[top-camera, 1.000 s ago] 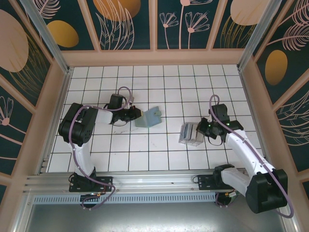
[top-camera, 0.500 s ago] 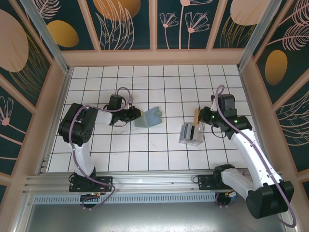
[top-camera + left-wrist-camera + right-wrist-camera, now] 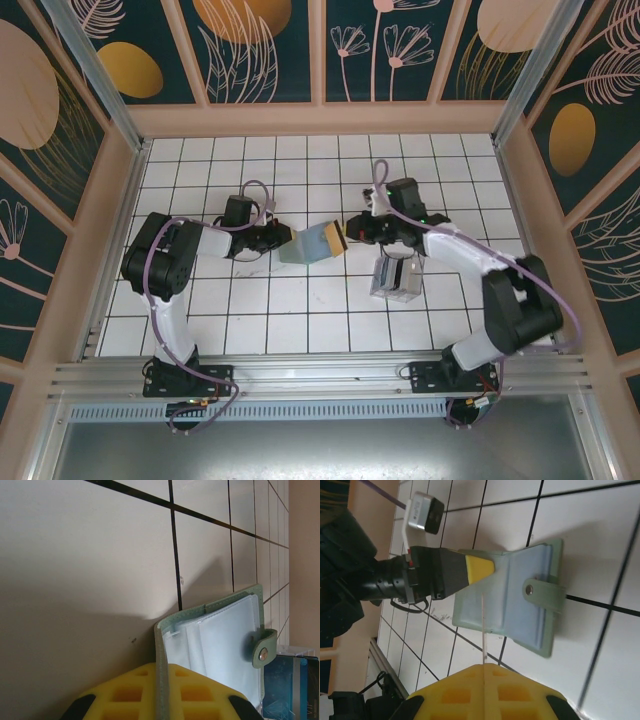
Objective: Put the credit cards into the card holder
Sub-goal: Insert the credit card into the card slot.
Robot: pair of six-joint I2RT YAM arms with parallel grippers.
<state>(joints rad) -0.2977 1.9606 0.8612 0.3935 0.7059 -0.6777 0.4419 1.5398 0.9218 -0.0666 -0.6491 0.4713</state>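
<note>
**White tiles, holder open, one card held at it**

White tiled floor with black grout lines carries everything, inside walls painted with leaves and flowers.

The card holder lies open near the middle of the floor, its grey-green cover down and its pale blue-green inside facing up. Its snap tab hangs off the free flap, over clear sleeves.

The left gripper is clamped on the holder's left flap, and the wrist view shows the flap's edge running between the yellow pads.

The right gripper pinches a tan-gold card. From its own wrist the card is a thin edge-on line reaching over the holder's lower rim. Whether it sits in a sleeve cannot be told.

Just to the right and nearer the arm bases sits a translucent box, apart from the holder. A dark blue card shows inside it.
</note>
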